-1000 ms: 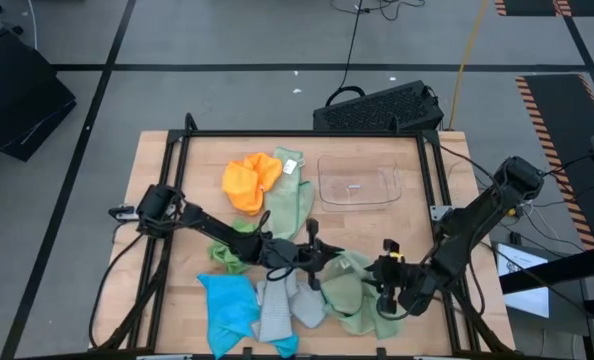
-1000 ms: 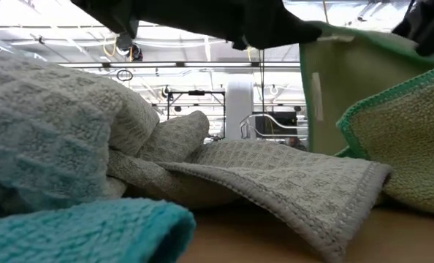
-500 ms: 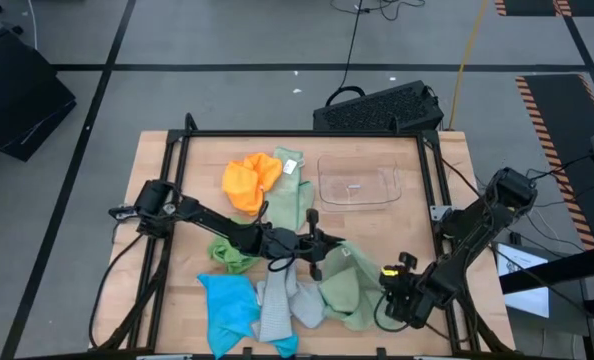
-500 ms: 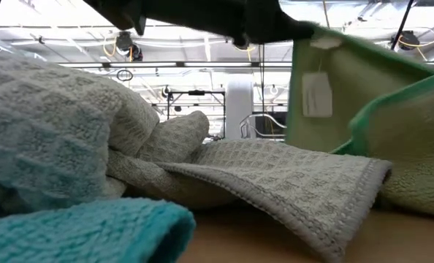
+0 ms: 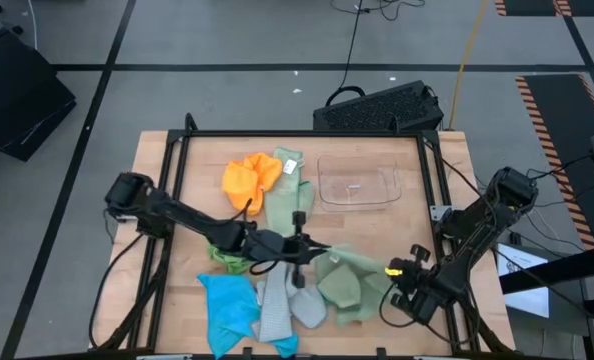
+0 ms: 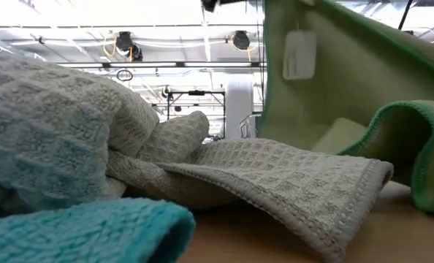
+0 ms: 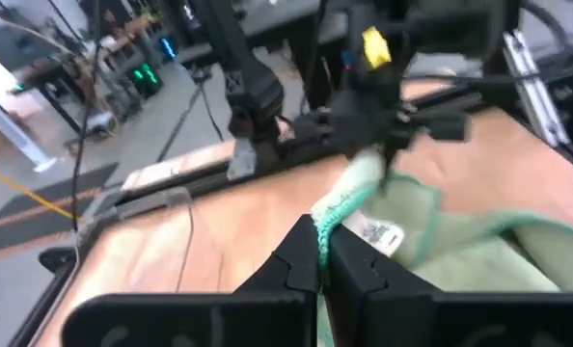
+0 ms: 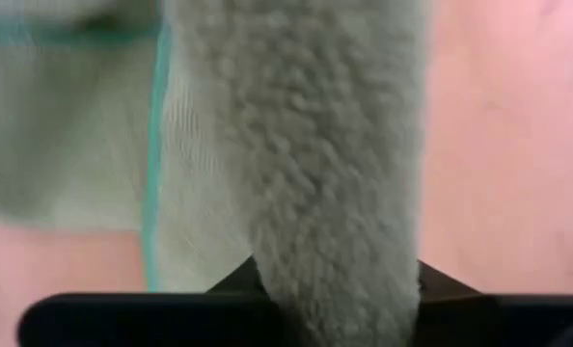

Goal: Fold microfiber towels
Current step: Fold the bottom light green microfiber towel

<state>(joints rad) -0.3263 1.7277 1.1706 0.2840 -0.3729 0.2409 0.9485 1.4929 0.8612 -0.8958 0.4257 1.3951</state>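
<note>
A pale green microfiber towel with a bright green hem is stretched between my two grippers at the near middle of the table. My left gripper is shut on its hem and holds that side raised. In the low view the raised part hangs with a white tag. My right gripper is part open around the towel's right end. Orange, pale green, bright green, blue and grey towels lie on the table. My left gripper pinches the towel's green-hemmed edge between its two fingers, close to the white tag. The fingers come nearly level from the table's left. That side is lifted, and the lower part rests on the table. My right gripper has a bunched end of the towel between its two fingers. It comes from above, slanting down. The left wrist view shows its fingertips at the towel's far corner, low over the table.
A clear plastic bin stands at the far right of the table. A black frame runs round the tabletop. A dark keyboard-like thing lies on the floor beyond the far edge. Bare wood shows at the left.
My left gripper has risen and drawn a little toward the table's left with the towel's hem. The tagged side has been lifted higher and spread out, while its lower part stays on the table. My right gripper has shifted toward the table's right edge and tipped downward.
</note>
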